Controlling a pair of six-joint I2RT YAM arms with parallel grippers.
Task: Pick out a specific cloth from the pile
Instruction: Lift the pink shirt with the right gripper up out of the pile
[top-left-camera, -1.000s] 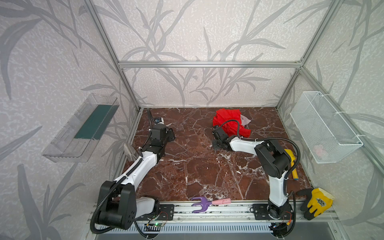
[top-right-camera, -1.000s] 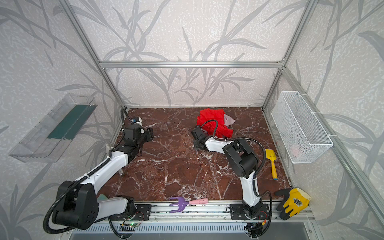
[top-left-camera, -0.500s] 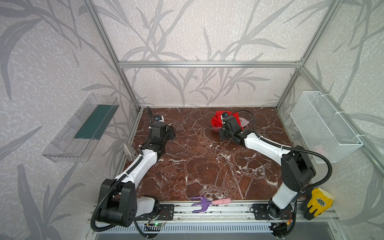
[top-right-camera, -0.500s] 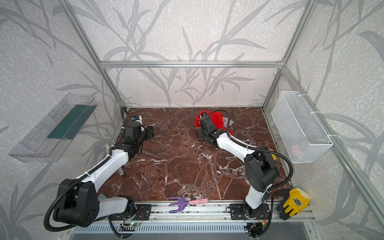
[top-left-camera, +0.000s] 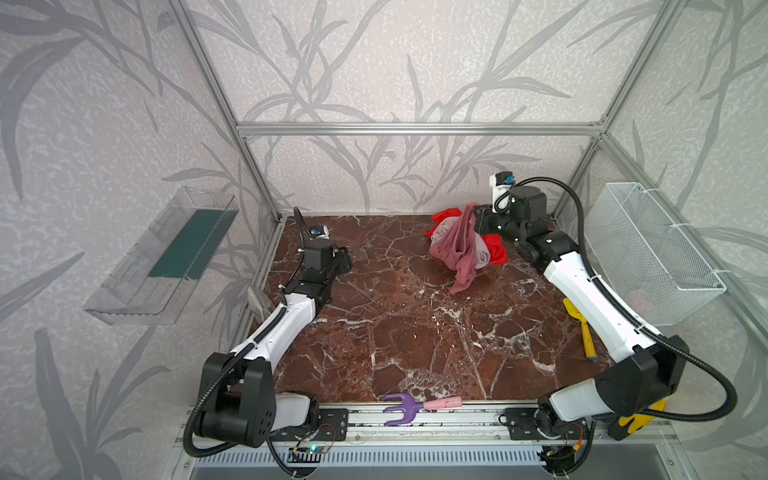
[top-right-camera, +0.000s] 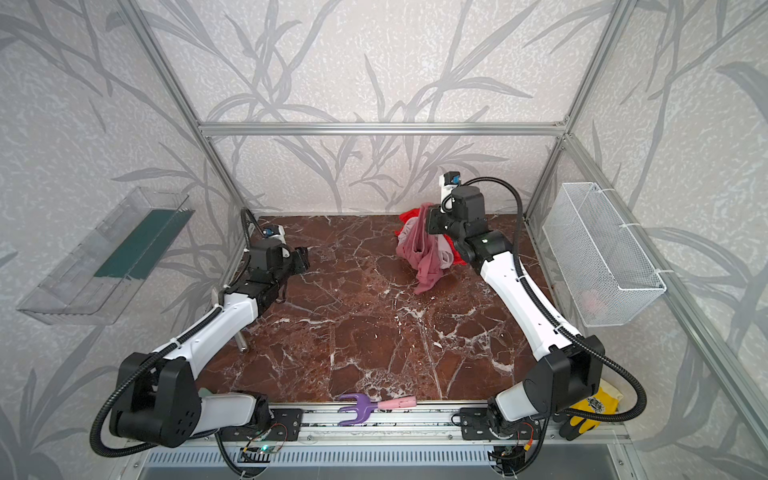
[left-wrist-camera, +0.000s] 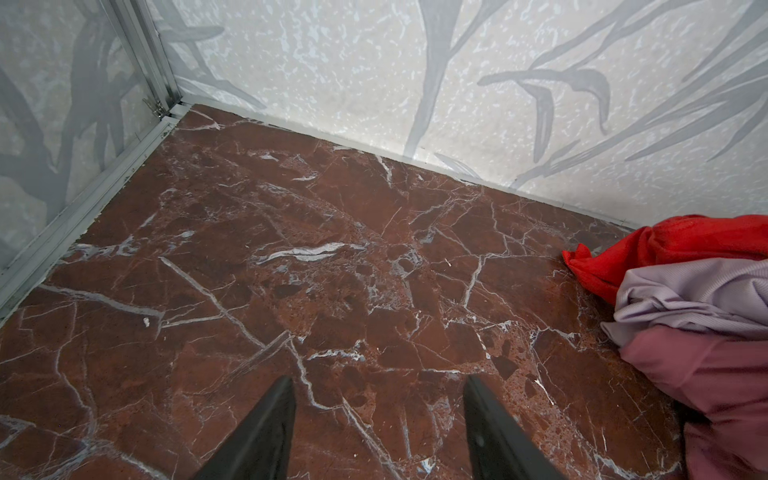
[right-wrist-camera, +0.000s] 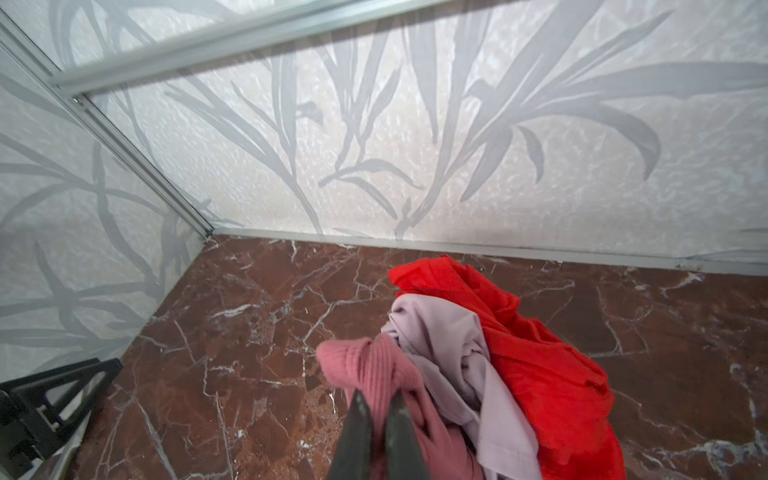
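Lifting straight up and slowly looks best: the right tool (right-wrist-camera: 376, 399), pinched shut on a ribbed dusty-pink cloth (right-wrist-camera: 357, 361), must let the soft red-and-lilac pile (top-left-camera: 496, 253) at the back right of the brown marble tabletop (top-left-camera: 374, 316) slip free. The left tool (left-wrist-camera: 378, 382) hovers half open, empty.

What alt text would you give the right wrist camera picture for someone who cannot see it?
The jaws of the right gripper are shut on a fold of dusty pink ribbed cloth, beside a pale lilac cloth and a bright red cloth. Below lies a red-brown marble-patterned tabletop, with a grey leaf-patterned wall behind.
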